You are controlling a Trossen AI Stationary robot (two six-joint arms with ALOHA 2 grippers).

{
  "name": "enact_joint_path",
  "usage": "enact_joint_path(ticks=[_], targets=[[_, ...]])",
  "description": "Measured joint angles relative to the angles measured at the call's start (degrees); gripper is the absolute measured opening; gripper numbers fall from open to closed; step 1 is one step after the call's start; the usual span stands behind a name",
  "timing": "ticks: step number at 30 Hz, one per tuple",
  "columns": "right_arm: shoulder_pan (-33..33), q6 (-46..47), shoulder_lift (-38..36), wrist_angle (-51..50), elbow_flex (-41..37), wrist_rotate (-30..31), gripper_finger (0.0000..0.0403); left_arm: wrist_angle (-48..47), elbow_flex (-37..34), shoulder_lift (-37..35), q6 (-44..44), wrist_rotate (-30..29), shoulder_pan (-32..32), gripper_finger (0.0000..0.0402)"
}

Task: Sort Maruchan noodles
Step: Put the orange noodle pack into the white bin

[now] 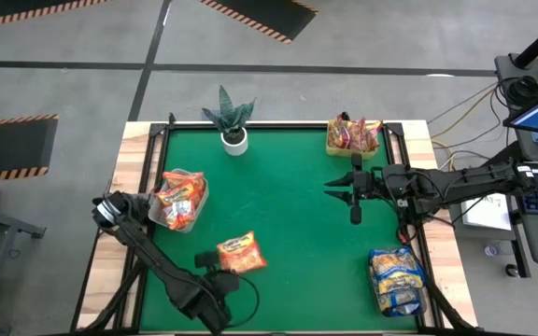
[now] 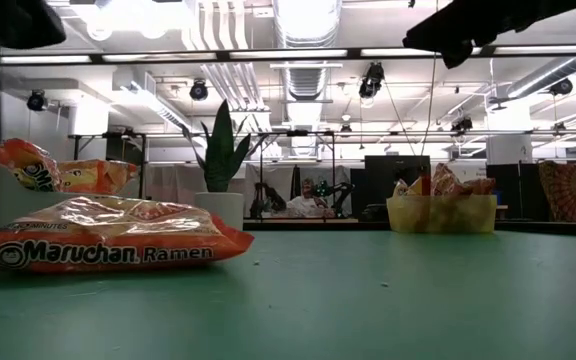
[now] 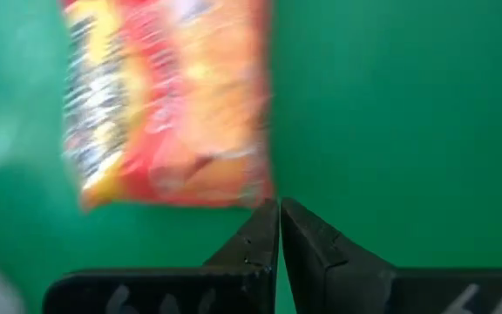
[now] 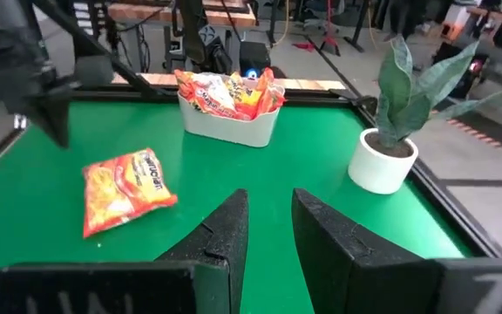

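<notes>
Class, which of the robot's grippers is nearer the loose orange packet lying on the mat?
Left. The left gripper sits right beside the orange packet; the right gripper hovers well across the mat.

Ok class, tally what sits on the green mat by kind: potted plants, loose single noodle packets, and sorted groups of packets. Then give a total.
Potted plant: 1
Loose orange packet: 1
Packet groups: 3, one in the pale tub, one in the yellow tray, and the yellow-and-blue heap
Total: 5
</notes>
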Motion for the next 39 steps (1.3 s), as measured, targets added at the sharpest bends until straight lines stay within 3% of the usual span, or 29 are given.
enact_joint_path(ticks=[6,11,16,22,30,39], targets=[[0.02,4.41,0.24,3.7,0.99,-0.58,0.0082,3.17,-1.93,0.0,7.56,-2.37,0.33,0.0],[0.39,8.66,2.45,9.14,1.86,-7.32,0.0082,4.6,-7.5,-2.81,10.35,-4.72,0.94,0.0],[0.9,8.6,6.8,14.49,1.87,-9.51,0.0082,13.58,-15.83,-8.62,10.16,-6.99,0.97,0.0],[0.9,5.84,12.8,19.73,1.84,-9.47,0.0082,27.0,-22.93,-13.9,11.81,-13.79,1.04,0.0],[0.9,10.26,19.25,26.94,1.88,-9.46,0.0082,29.73,-24.01,-14.14,14.39,-15.44,1.14,0.0],[1.29,17.49,27.16,26.5,4.42,-9.51,0.0082,29.77,-24.01,-12.84,14.47,-15.71,1.25,0.0]])
